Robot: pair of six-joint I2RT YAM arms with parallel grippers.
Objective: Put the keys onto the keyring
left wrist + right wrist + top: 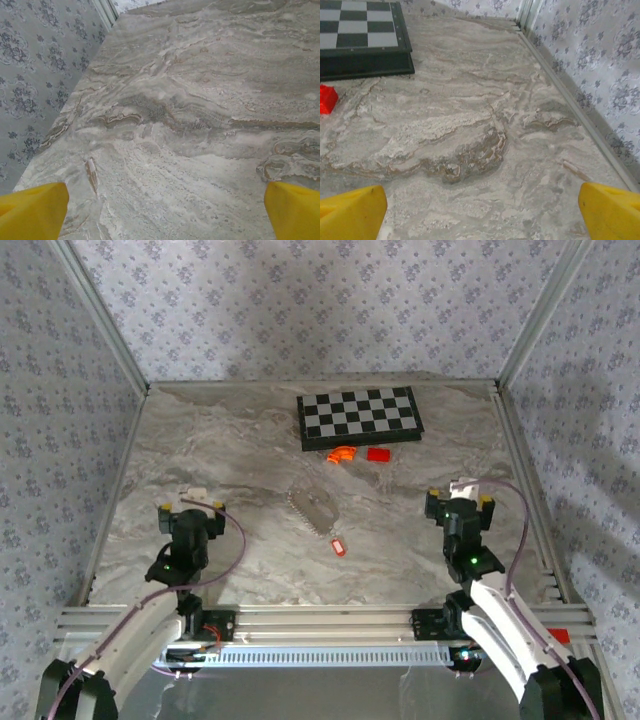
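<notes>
Keyring (312, 510): thin silvery bead chain, floppy teardrop loop, flat near ctr of table (200, 460). Keys (338, 545): tiny red oblong w/ silvery part, lying flat just beside the loop, at its 5 o'clock.

Top view, lower left: the left arm (140, 627) has white lower links, a black wrist block with a green indicator light, and a lilac cable (243, 537) looping beside it. Lower right: the right arm (500, 628) is built alike, with its own lilac lead. The left gripper (190, 502) and right gripper (460, 490) carry yellow wedge-shaped fingers (32, 212).
</notes>
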